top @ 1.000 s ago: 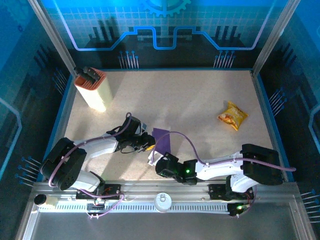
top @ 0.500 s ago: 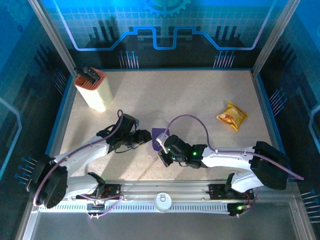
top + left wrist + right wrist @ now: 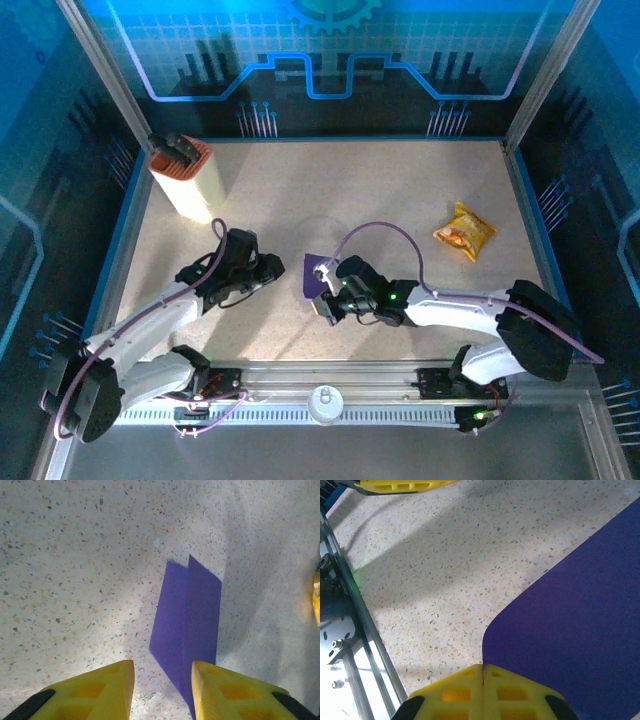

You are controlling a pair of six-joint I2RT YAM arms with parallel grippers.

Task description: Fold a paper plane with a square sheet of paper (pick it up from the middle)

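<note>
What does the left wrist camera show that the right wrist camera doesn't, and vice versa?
Left wrist view: the folded purple paper nearly whole with its centre crease, the left gripper open over its near end, a sliver of the snack packet at the right edge. Right wrist view: the right gripper shut on the paper's curved edge, the metal rail at the left, a yellow finger of the left gripper at the top. Both: the purple paper and the speckled table.

Speckled tabletop, blue-lit walls
</note>
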